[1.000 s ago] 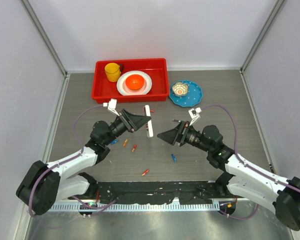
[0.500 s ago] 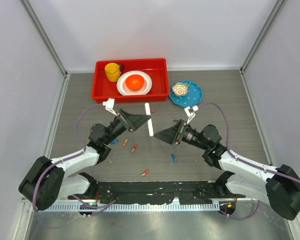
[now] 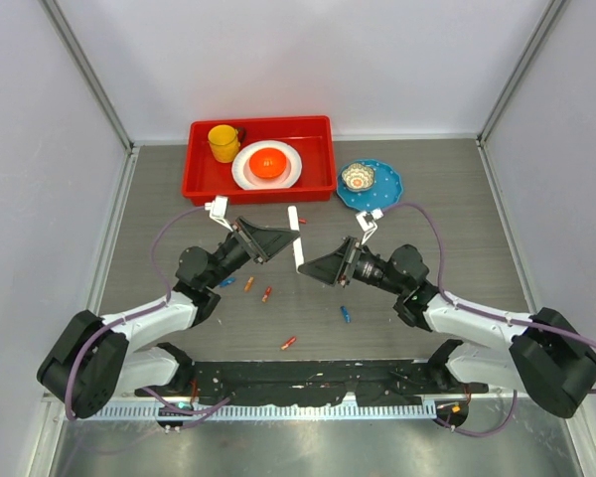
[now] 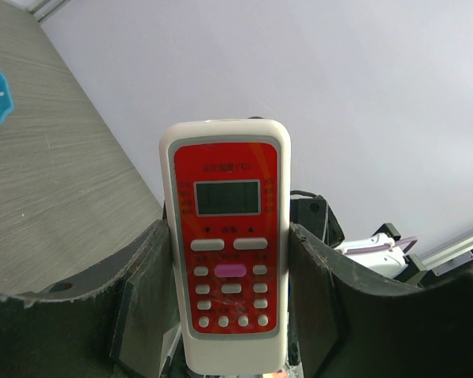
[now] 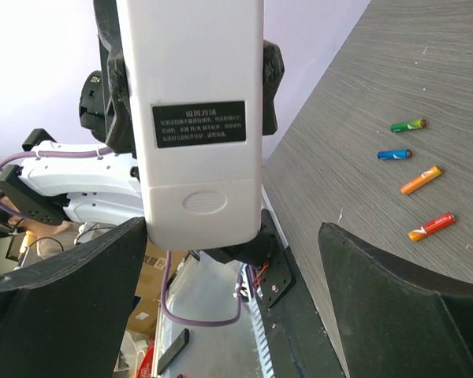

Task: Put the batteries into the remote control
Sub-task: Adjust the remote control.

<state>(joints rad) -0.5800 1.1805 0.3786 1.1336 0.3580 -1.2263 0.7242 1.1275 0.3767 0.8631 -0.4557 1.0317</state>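
Note:
My left gripper point(image 3: 290, 237) is shut on the remote control point(image 3: 296, 238) and holds it above the table, gripped on its long sides. In the left wrist view the red keypad face point(image 4: 226, 260) looks at the camera between the fingers point(image 4: 146, 291). My right gripper point(image 3: 306, 270) is open, its jaws wide apart just in front of the remote's lower end. The right wrist view shows the remote's plain white back point(image 5: 197, 71) with a black label and the closed battery cover point(image 5: 201, 201). Several batteries point(image 3: 267, 294) lie loose on the table; some also show in the right wrist view point(image 5: 421, 179).
A red tray point(image 3: 204, 184) at the back holds a yellow cup point(image 3: 223, 142) and a white plate with an orange bowl point(image 3: 267, 163). A blue plate point(image 3: 382, 189) with a small bowl stands to its right. A blue battery point(image 3: 346, 314) lies below the right gripper.
My right gripper has moved left, closing in on the remote's lower end. My left gripper has shifted the remote slightly up and away; it stays gripped.

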